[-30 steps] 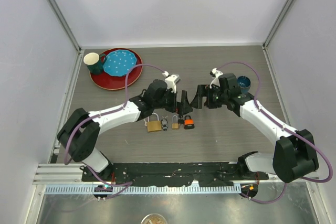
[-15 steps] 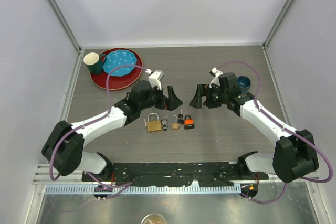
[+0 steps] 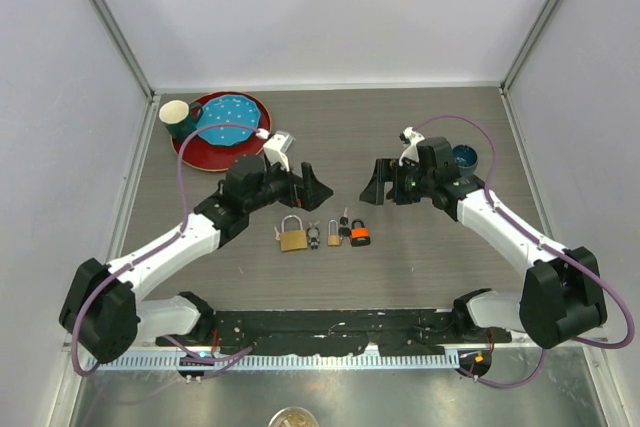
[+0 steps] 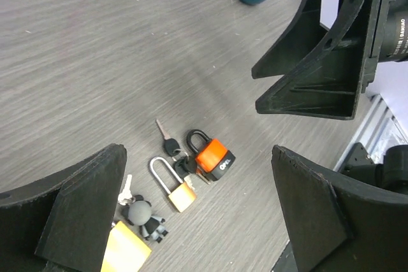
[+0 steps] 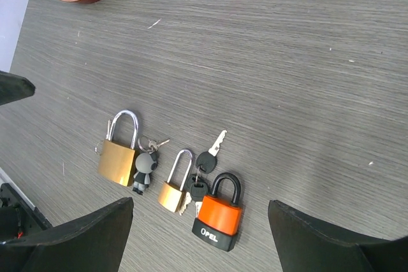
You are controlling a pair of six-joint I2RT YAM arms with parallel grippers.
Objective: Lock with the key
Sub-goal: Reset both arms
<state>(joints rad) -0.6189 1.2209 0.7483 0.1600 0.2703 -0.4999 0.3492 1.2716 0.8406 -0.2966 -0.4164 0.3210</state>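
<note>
Three padlocks lie in a row on the table: a large brass padlock [image 3: 293, 238], a small brass padlock [image 3: 334, 236] and an orange padlock [image 3: 360, 236]. Black-headed keys [image 3: 345, 221] lie between the small brass and orange locks [image 5: 218, 218]. A grey figure keychain [image 5: 146, 169] with small keys sits beside the large brass lock [image 5: 118, 157]. My left gripper [image 3: 312, 185] hovers open, up and left of the row. My right gripper [image 3: 378, 187] hovers open, up and right of it. Neither holds anything.
A red plate [image 3: 197, 152] with a blue dish and a green mug [image 3: 180, 119] stands at the back left. A dark blue cup [image 3: 464, 157] sits behind my right arm. Grey walls close in the table on three sides.
My left arm has drawn back to the left, away from the locks, with its gripper still open. The right gripper has barely moved.
</note>
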